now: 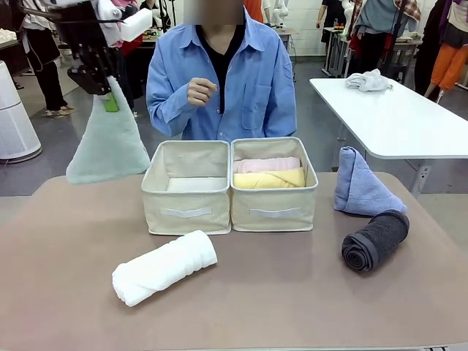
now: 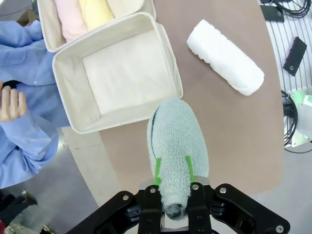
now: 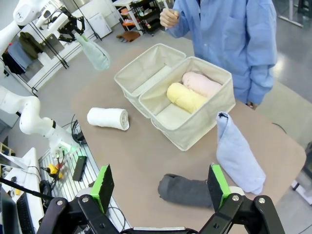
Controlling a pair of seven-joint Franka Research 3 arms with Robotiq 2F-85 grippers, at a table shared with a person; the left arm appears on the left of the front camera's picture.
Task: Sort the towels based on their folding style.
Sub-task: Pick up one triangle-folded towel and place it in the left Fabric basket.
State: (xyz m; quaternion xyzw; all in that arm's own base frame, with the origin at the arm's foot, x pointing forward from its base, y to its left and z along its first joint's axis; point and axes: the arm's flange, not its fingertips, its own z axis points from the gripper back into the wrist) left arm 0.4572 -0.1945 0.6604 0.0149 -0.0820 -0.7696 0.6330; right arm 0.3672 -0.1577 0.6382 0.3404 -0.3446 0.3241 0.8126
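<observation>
My left gripper [image 1: 110, 99] [image 2: 173, 178] is shut on the tip of a grey-green triangle-fold towel [image 1: 108, 150] [image 2: 176, 146] [image 3: 95, 52], which hangs high above the table's left edge, left of the baskets. A white roll [image 1: 164, 267] [image 2: 225, 57] [image 3: 108, 118] lies at the front left. Pink [image 1: 266, 164] [image 3: 201, 84] and yellow [image 1: 269, 179] [image 3: 184, 97] rolls lie in the right basket [image 1: 274, 208]. The light blue triangle fold [image 1: 362, 186] [image 3: 236, 153] stands at the right, with the dark grey roll [image 1: 375, 240] [image 3: 185, 190] in front of it. My right gripper [image 3: 161, 187] is open, high off to the right side.
The left basket [image 1: 186, 201] [image 2: 73, 105] holds just a flat liner. A person in a blue shirt [image 1: 223, 80] stands behind the baskets with one fist [image 1: 201, 91] raised. A white table [image 1: 395, 117] with a crumpled cloth [image 1: 368, 80] stands at the back right.
</observation>
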